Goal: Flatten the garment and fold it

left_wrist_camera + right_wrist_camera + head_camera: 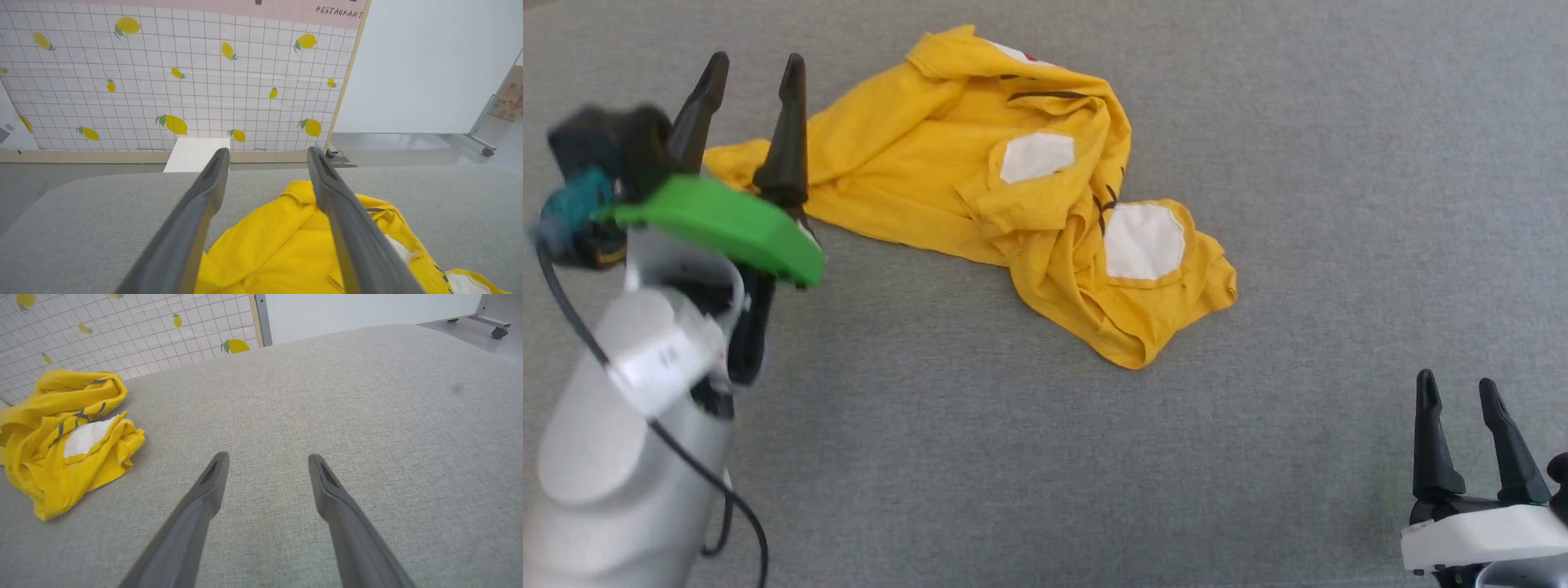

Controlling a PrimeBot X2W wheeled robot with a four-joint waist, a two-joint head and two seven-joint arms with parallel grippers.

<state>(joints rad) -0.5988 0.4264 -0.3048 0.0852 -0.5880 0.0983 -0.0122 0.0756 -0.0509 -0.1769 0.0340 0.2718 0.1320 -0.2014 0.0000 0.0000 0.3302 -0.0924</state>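
Note:
The garment (980, 188), a bright yellow T-shirt with white patches and black stripes, lies crumpled on the grey surface (1045, 457), stretched from the upper left toward the middle. My left gripper (756, 69) hovers raised over the garment's left end, open, nothing between its fingers. In the left wrist view the garment (278, 249) lies below the spread fingers (204, 196) of that gripper (266, 152). My right gripper (1454, 385) stands open at the lower right, well apart from the cloth. The right wrist view has that gripper (267, 456) over bare grey fabric, with the garment (61, 441) at the left.
A panel with a lemon-print grid (175, 77) stands beyond the surface's far edge, a white block (196, 155) at its foot. A white board on casters (429, 65) stands to its right. Wide grey surface lies open at the right and front.

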